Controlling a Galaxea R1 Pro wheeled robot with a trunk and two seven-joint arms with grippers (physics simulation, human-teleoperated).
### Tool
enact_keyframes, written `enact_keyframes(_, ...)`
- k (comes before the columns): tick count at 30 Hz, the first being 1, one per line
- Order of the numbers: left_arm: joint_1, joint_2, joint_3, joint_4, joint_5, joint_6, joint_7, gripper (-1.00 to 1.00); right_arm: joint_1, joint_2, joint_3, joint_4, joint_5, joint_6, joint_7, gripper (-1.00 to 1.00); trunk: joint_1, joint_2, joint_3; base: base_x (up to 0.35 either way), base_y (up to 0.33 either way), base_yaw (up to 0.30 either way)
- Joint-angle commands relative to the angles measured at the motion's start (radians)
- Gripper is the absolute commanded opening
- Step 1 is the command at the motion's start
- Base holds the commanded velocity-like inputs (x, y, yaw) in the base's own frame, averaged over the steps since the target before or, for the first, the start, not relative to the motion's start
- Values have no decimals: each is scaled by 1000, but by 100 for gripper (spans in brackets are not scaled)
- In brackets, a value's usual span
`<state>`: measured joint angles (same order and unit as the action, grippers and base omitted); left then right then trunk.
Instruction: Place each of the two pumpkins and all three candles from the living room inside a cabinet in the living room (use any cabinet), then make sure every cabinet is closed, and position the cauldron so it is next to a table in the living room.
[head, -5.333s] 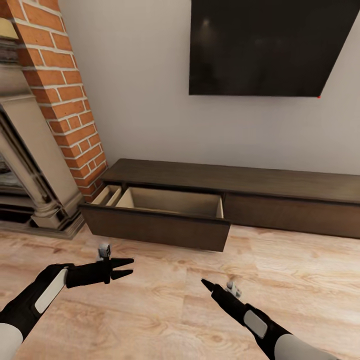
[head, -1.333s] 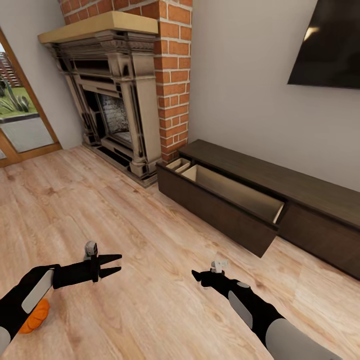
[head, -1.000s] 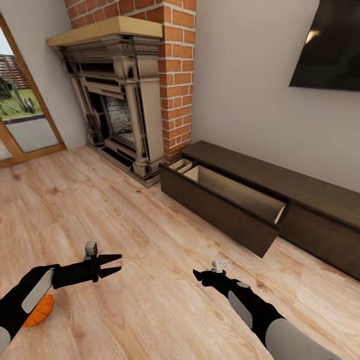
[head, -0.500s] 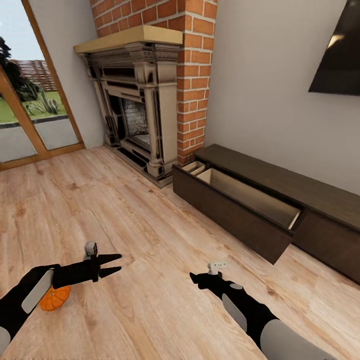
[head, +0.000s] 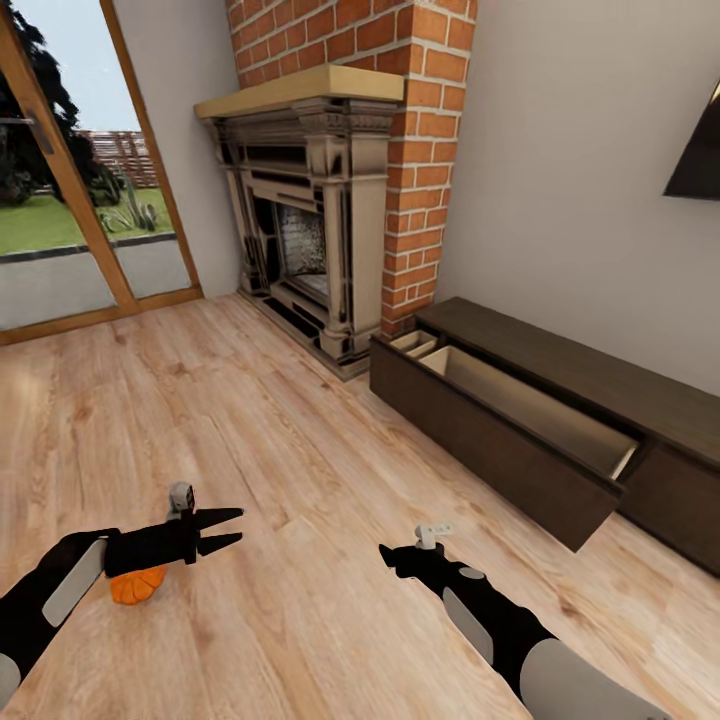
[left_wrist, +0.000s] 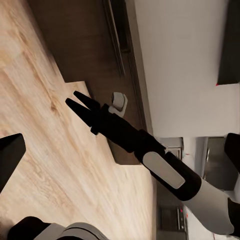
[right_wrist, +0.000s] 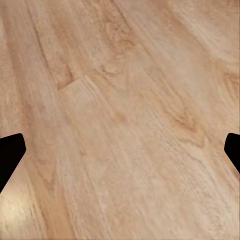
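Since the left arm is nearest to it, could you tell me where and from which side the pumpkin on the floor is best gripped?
The pumpkin sits on the wood floor, partly hidden behind the left arm. Probably best taken from above, with the left gripper closing across its widest part, on opposite sides of the round body. Its low, squat shape resting on the floor leaves little to catch from the side. Both fingers look spread and empty.

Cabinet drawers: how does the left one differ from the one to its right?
The left drawer is pulled out, its pale wood interior showing and bare as far as visible; the right drawer sits flush and shut. The left drawer shows whole, the right runs off frame. Both have dark-brown, handle-less fronts on the same cabinet.
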<state>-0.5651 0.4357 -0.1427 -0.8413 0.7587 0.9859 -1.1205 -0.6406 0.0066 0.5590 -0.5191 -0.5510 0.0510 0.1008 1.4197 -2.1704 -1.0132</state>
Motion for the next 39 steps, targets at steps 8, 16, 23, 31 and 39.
enact_keyframes(8, -1, 0, -3, 1, 4, 5, -2, 100, -1, 0, 4, -1, -7, 1, -3, 100, 0, 0, 10, 143, 0, 184)
enact_keyframes(16, -1, 1, -3, 1, 4, 5, -2, 100, -1, 12, 14, -1, -2, 1, -31, 100, 0, 0, 20, 40, 0, 186)
enact_keyframes(23, -1, 1, -3, 2, 5, 5, -1, 100, -1, 21, 38, -1, 26, 0, -44, 100, 0, 0, 29, 1, 0, 187)
enact_keyframes(31, -1, 1, -3, 8, 5, 5, -2, 100, -1, 21, 39, -1, 28, 0, -45, 100, 0, 0, 39, 0, 0, 187)
enact_keyframes(39, -1, 11, -3, 10, 6, 5, -2, 100, -1, 20, 39, -1, 29, -3, -44, 100, 0, 0, 47, 0, 0, 173)
